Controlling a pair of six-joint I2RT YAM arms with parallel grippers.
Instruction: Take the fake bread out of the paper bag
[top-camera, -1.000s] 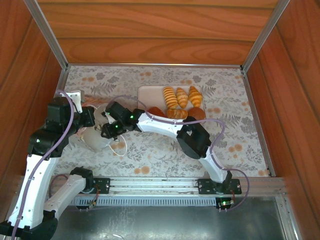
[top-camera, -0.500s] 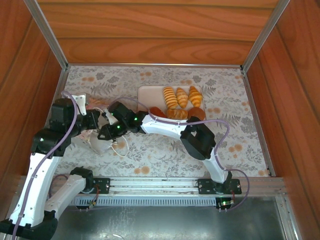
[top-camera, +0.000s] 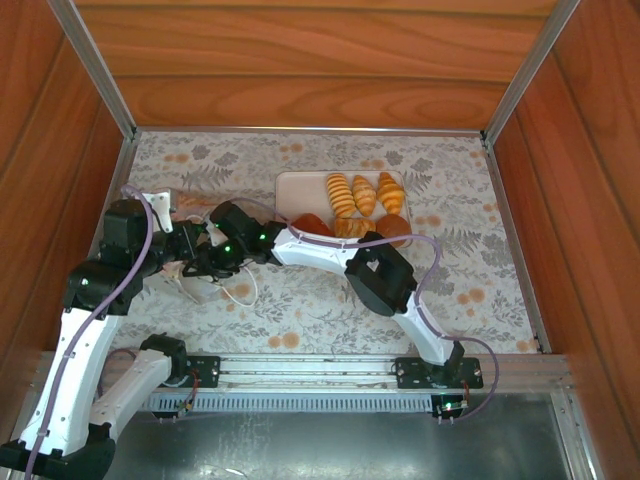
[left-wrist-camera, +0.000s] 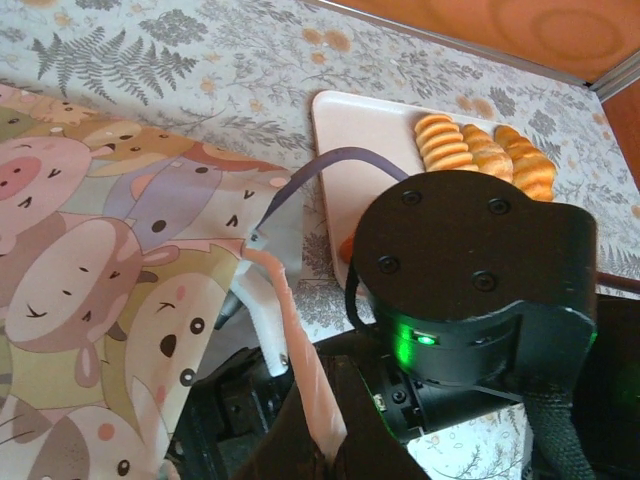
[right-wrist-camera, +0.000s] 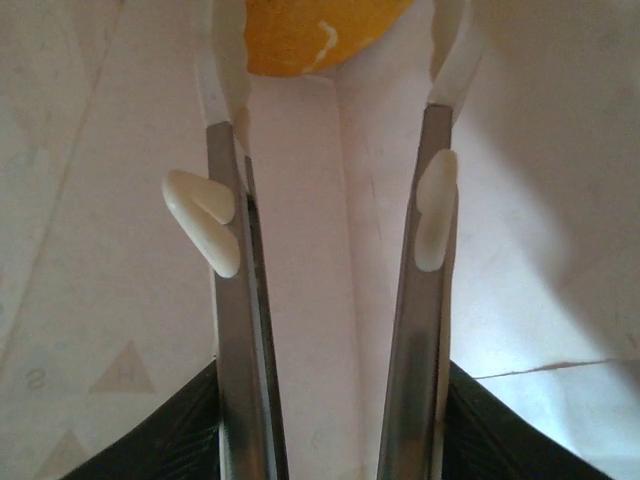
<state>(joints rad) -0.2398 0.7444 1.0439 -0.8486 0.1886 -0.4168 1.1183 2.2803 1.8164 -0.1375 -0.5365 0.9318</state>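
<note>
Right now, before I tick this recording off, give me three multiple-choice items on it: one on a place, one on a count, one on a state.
1. Seen from above, the tray lies
A. right of the paper bag and farther back
B. left of the bag
C. on the near rail

2. Ridged croissants side by side in the tray's far row:
A. one
B. three
C. six

3. The right claw is
A. shut on a cord handle
B. open above the tray
C. open inside the bag, a yellow piece between its tips

Key: 1 A, the top view puts the tray rightward and beyond; 2 B, three golden ones line up; 3 C, its wrist view shows spread fingers against white paper.
</note>
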